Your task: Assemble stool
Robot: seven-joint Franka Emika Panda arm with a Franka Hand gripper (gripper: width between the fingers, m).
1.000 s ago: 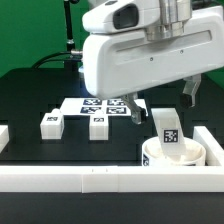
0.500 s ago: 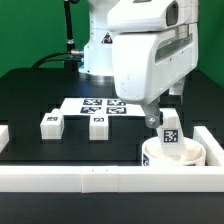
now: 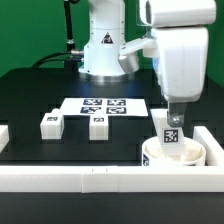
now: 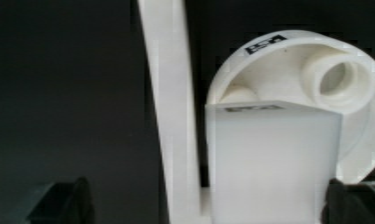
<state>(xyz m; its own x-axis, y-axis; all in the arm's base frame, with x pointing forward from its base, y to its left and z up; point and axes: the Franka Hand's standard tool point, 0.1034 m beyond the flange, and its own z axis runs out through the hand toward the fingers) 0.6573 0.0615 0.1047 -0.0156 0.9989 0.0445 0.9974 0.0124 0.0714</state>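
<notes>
The white round seat (image 3: 178,156) lies at the exterior view's right, against the front rail. One tagged leg (image 3: 170,134) stands upright on it. My gripper (image 3: 172,116) is down around that leg's top. In the wrist view the leg (image 4: 266,160) stands between my dark fingertips (image 4: 67,202), with a wide gap on one side, so the gripper (image 4: 210,205) is open and holds nothing. The seat (image 4: 308,70) with a round hole shows behind the leg. Two more legs (image 3: 52,123) (image 3: 98,126) lie on the table at the exterior view's left.
The marker board (image 3: 105,104) lies flat in the middle behind the loose legs. A long white border rail (image 3: 100,180) runs along the front, and it also shows in the wrist view (image 4: 166,90) as a strip beside the leg.
My arm has hardly shifted sideways, staying over the upright leg on the seat. The stool parts have not moved.
</notes>
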